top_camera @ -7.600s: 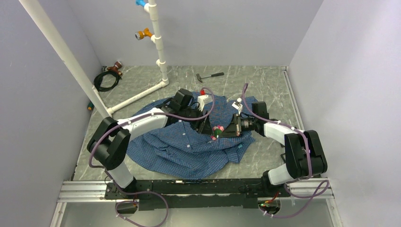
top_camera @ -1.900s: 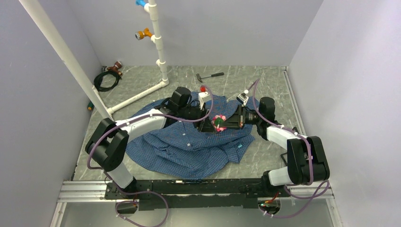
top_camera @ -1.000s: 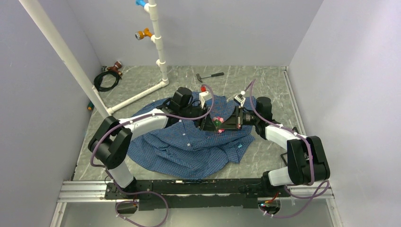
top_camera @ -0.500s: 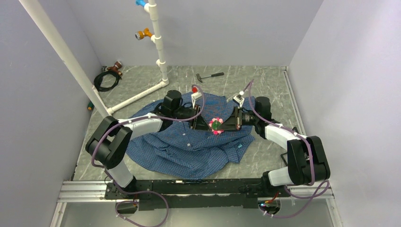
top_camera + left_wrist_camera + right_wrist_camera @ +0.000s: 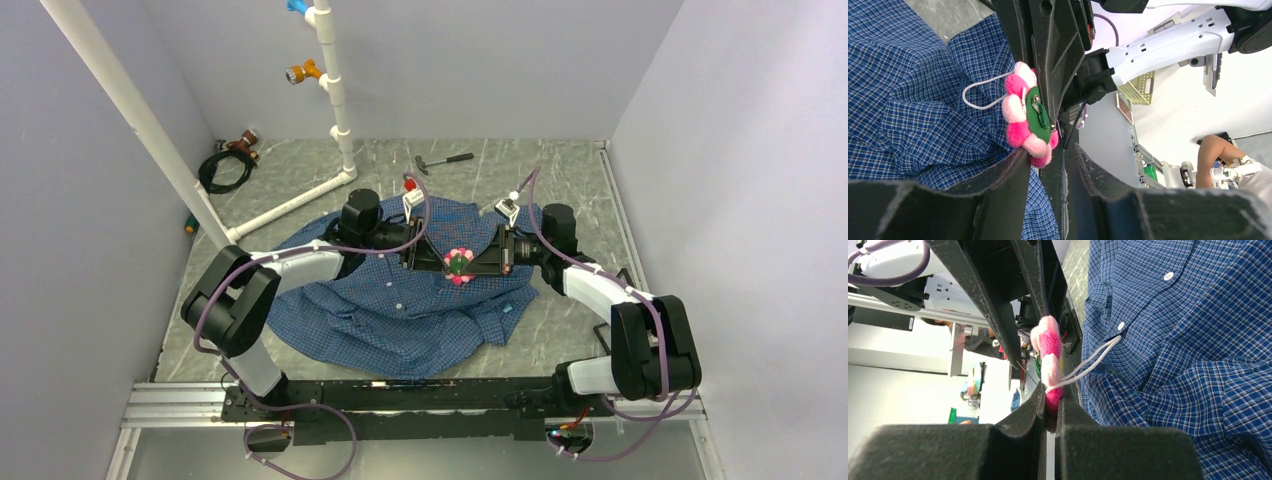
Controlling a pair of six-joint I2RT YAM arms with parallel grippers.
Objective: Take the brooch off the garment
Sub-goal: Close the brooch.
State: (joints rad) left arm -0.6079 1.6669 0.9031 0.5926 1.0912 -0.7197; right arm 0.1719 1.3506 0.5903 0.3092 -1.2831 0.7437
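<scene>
Pink-and-green brooch [image 5: 459,263] — blue-checked garment [image 5: 400,310].

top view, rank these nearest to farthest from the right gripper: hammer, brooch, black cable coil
1. brooch, clamped in the right gripper, mid-table
2. hammer, far side, centre
3. black cable coil, far left corner

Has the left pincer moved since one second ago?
Yes. The left pincer has shifted left, nearer to the white pipe lying on the floor.
</scene>
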